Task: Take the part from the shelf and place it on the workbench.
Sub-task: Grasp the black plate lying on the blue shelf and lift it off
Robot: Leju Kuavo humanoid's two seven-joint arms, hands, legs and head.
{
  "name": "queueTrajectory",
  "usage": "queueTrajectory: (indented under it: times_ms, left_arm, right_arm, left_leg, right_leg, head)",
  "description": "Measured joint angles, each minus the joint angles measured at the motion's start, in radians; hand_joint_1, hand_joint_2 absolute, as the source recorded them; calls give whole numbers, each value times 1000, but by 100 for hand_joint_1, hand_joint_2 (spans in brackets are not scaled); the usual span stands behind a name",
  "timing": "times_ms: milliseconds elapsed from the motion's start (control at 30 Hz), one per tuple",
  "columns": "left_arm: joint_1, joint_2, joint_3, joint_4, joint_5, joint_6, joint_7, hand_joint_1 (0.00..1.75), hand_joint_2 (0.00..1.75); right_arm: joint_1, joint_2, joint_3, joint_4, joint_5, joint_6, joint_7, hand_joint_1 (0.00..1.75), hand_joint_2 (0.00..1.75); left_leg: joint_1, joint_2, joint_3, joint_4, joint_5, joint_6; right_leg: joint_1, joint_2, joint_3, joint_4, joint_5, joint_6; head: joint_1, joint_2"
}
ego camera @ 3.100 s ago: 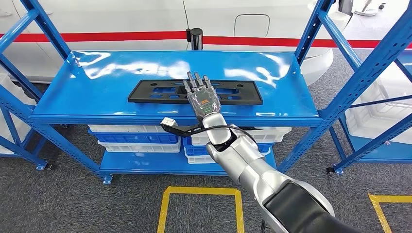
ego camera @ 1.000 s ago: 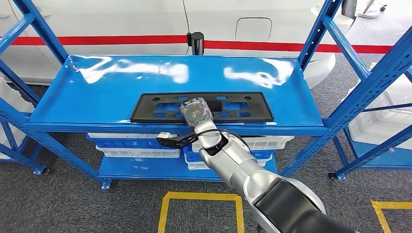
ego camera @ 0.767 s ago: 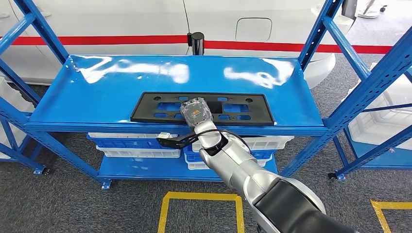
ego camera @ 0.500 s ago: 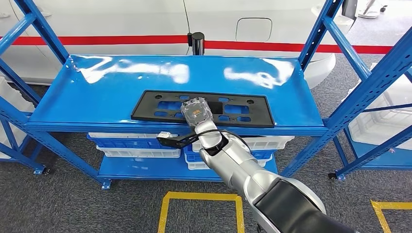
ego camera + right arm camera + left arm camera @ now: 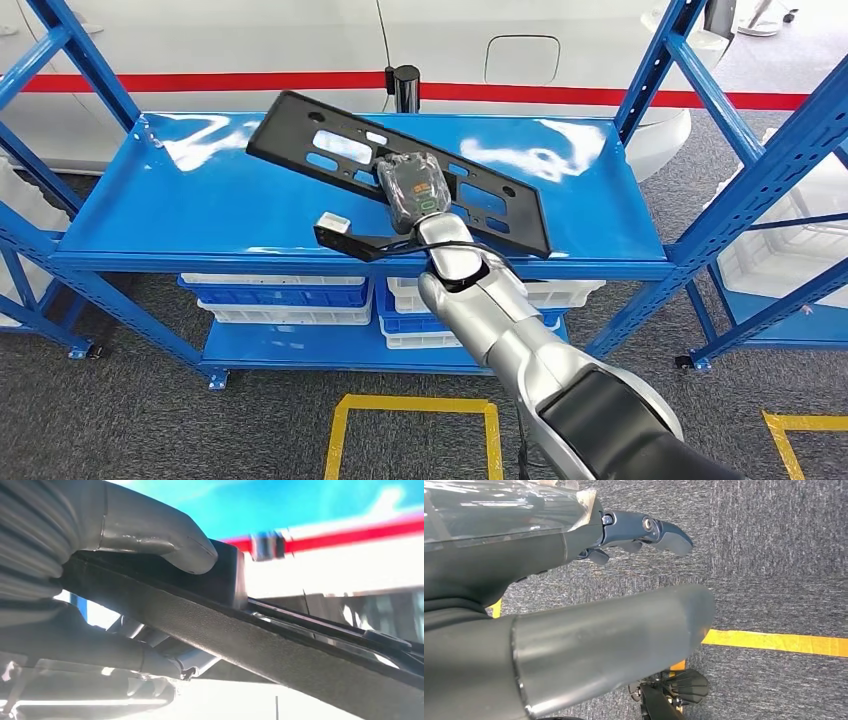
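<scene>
The part [image 5: 320, 145] is a long black plastic plate with several cut-outs. My right hand [image 5: 412, 190] grips it near its middle and holds it tilted above the blue shelf top [image 5: 180, 210], its left end raised toward the back. In the right wrist view the grey thumb [image 5: 150, 535] presses on one face of the part [image 5: 280, 650] and the darker fingers lie under it. My left hand [image 5: 639, 530] hangs over the grey carpet with its fingers loosely apart and nothing in them.
Blue uprights [image 5: 735, 170] frame the shelf on both sides. White and blue bins [image 5: 290, 295] sit on the lower level. A white car stands behind a red barrier belt. Yellow floor lines [image 5: 415, 405] mark the carpet in front.
The part lay flat on the shelf half a second ago. Now my right hand has raised it off the shelf and tilted it, left end up and back.
</scene>
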Motion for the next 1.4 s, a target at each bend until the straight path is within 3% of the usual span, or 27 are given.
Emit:
queueTrajectory:
  times_ms: [333,467,700,967,1067,1267,1400]
  left_arm:
    - [2,-1,2,0,-4,0,-5,0,0]
    - [5,-4,5,0,-7,-1,-9,0,175]
    - [14,-8,22,0,-1,-11,-20,0,175]
    - [30,-9,45,1,12,-21,-40,0,175]
    - [34,-8,47,1,6,-4,-43,0,175]
    - [34,-7,47,1,-33,141,-37,0,175]
    - [33,-6,49,1,-30,148,-24,0,175]
  right_arm:
    - [25,-14,-46,-149,-54,-16,-39,175,175]
    - [36,-18,-70,-227,-178,-14,-97,175,175]
    - [75,-20,-107,-376,-594,108,-272,175,175]
    - [152,-26,-143,-532,-1127,307,-395,175,175]
    - [173,-35,-148,-575,-1218,331,-398,175,175]
    - [203,-55,-149,-635,-1289,336,-398,175,175]
    - [225,-63,-147,-660,-1303,336,-405,175,175]
  left_leg:
    - [0,0,0,0,0,0]
    - [0,0,-1,0,0,0]
    - [0,0,-1,0,0,0]
    - [1,0,-1,0,0,0]
    - [0,0,-1,0,0,0]
    - [0,0,-1,0,0,0]
    - [0,0,-1,0,0,0]
  right_leg:
    - [0,0,0,0,0,0]
    - [0,0,0,0,0,0]
    - [0,0,0,0,0,0]
    - [0,0,0,0,0,0]
    - [0,0,0,0,0,0]
    - [0,0,0,0,0,0]
    - [0,0,0,0,0,0]
  head:
    - [0,0]
    - [0,0]
    - [0,0]
    - [0,0]
    - [0,0]
    - [0,0]
    - [0,0]
